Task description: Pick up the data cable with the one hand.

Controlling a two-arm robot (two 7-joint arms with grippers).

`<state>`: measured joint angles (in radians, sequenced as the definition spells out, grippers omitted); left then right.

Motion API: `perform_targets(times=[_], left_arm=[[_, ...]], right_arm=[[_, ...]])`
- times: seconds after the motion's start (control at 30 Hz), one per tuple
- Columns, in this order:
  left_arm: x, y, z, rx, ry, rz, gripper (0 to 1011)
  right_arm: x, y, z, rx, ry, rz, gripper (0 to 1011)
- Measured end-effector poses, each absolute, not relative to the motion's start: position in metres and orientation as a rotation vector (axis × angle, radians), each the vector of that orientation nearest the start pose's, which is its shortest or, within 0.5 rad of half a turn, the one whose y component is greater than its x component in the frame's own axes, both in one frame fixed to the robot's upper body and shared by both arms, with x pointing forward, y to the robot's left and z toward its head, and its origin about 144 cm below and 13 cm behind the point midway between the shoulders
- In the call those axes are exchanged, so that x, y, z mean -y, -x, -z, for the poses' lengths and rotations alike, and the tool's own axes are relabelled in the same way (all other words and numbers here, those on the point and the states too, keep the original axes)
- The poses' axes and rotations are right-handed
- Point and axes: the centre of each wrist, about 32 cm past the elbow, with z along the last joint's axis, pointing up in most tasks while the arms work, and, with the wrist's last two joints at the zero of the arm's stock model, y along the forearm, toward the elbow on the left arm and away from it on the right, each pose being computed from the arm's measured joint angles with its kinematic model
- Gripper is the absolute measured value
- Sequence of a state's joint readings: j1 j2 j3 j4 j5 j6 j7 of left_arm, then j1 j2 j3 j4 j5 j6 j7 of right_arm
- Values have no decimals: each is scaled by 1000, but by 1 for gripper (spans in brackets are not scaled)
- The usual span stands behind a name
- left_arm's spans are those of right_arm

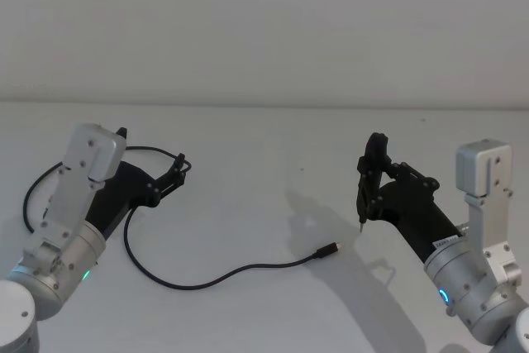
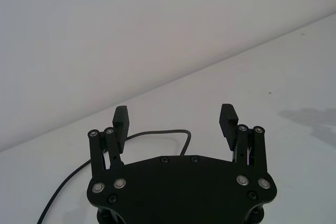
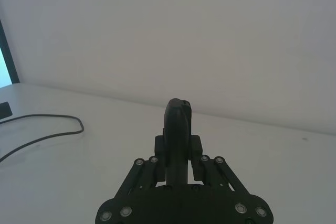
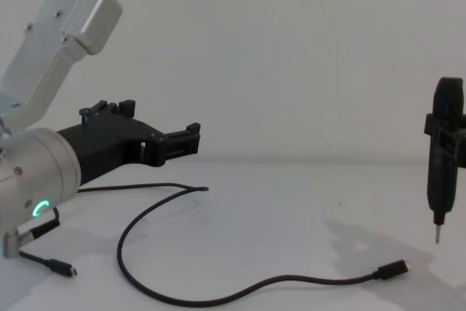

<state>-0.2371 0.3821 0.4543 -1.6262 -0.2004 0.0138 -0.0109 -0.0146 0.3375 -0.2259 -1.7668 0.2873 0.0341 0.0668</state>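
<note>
A plain white wall [image 1: 264, 22] rises behind the white table [image 1: 264, 138].

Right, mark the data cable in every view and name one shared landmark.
Head view: data cable curves from near the left gripper to mid-table.
Left wrist view: loop beyond that gripper.
Right wrist view: lying far off on the table.
Chest view: sweeps across the foreground.
Landmark: the black tool in the right gripper, tip near the plug.

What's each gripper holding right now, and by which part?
Right gripper grips the slim black tool by its upper body. Left gripper is open, holding nothing.
</note>
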Motion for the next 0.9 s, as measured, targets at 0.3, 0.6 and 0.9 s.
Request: perform_targets(times=[0.3,0.6,0.9], left_arm=[[-198,-492,-1204,268,-61,-1124,1004],[-198,-492,-1204,267,-61,-1124,1004],[-198,-492,-1204,268,-61,-1124,1004]], right_arm=[[237,-443,-1189,75,-26,1229,275],[237,-443,-1189,75,-26,1229,274],[237,-443,-1189,75,-26,1229,275]])
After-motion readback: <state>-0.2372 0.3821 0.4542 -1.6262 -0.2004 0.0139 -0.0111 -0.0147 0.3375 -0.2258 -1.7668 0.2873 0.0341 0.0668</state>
